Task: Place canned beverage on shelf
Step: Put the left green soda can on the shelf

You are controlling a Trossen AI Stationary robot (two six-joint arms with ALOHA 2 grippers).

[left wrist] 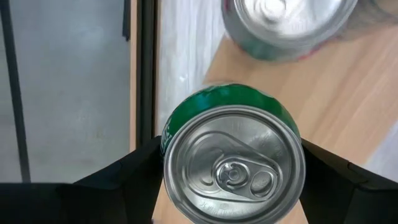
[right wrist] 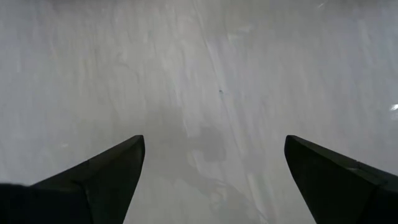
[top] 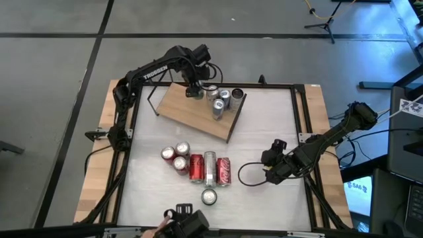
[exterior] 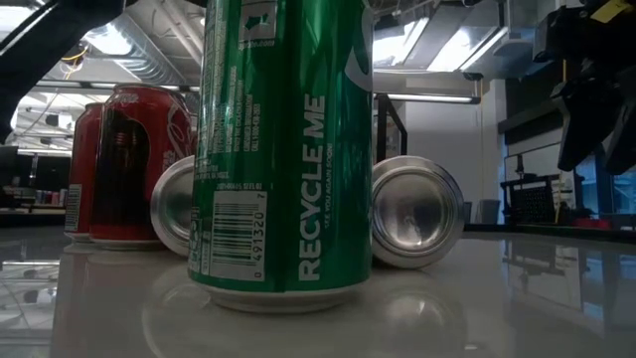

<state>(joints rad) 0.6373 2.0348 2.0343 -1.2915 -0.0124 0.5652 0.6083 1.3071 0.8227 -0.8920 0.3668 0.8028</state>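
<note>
Over the shelf (top: 198, 109), my left gripper (left wrist: 233, 180) grasps a green can (left wrist: 231, 165) beside the cans (top: 223, 99) already placed. Next I judge: lower it, then release. My right gripper (right wrist: 214, 168) waits agape above the tabletop (right wrist: 249, 62).

You had open shelf (top: 182, 106) board toward its left end, while upright cans (top: 223, 100) crowded its right corner and a can cluster (top: 196, 166) blocked the table's (top: 264, 132) centre.
</note>
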